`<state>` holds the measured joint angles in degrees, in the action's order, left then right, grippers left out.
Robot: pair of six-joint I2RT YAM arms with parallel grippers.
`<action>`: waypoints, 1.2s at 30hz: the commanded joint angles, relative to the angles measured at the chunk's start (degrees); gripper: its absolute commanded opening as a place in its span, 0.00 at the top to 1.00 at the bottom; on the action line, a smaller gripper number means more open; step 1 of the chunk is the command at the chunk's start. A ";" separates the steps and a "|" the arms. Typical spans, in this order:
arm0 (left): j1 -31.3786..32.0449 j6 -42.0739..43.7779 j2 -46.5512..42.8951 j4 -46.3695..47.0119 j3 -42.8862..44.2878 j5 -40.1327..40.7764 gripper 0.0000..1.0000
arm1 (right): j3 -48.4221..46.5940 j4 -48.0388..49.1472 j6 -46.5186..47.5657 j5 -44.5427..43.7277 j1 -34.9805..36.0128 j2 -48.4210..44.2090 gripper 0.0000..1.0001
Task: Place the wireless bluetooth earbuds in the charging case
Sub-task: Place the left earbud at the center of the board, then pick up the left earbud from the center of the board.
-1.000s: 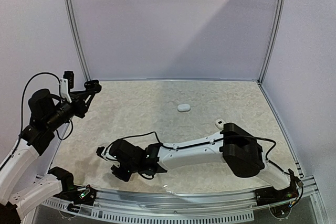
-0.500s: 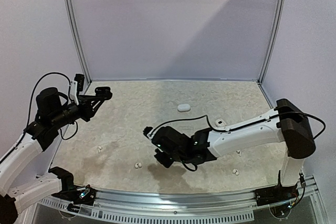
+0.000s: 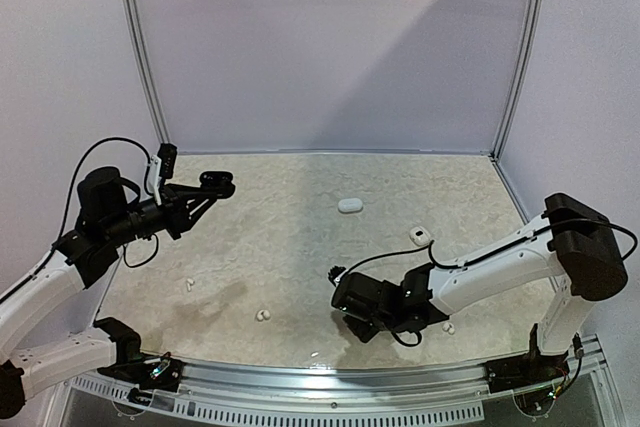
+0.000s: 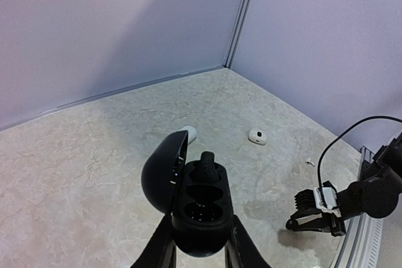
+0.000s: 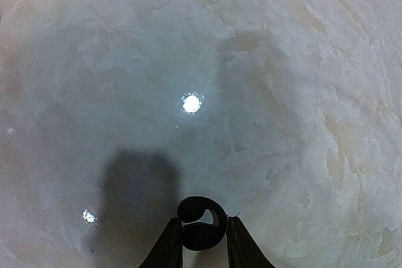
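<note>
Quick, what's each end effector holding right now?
Left end effector: closed on the open black charging case.
Right end effector: closed on a black earbud.

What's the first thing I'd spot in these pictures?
Probably the open black charging case that the left gripper holds up in the air, lid flipped back. The right gripper, low over the table near its front, pinches a tiny black earbud. White earbuds lie scattered on the table.

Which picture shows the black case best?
The left wrist view: the black case sits close, lid open, in the left pincer. The top view shows only a small dark shape; the right wrist view misses it.
</note>
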<state>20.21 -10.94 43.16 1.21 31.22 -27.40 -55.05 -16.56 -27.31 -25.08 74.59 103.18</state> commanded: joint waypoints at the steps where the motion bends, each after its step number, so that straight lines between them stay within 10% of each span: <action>1: 0.78 0.65 0.09 1.07 -0.02 -0.21 1.00 | 1.60 0.60 -1.86 4.12 0.09 -1.02 0.72; 15: 0.76 1.30 0.55 1.65 -0.45 -0.11 1.00 | -2.14 -9.00 -0.99 8.15 -3.43 -9.64 0.40; 23: 0.80 1.51 0.01 1.41 -0.38 0.17 1.00 | -5.97 -11.18 -3.86 15.29 -12.02 -9.28 0.66; 36: 0.71 2.02 -0.81 0.65 -0.59 0.68 1.00 | -11.05 -14.84 -0.17 18.21 -12.02 1.35 0.75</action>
<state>20.25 -9.72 42.96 1.83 31.22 -27.18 -66.04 -30.04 -27.64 -8.16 62.39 103.79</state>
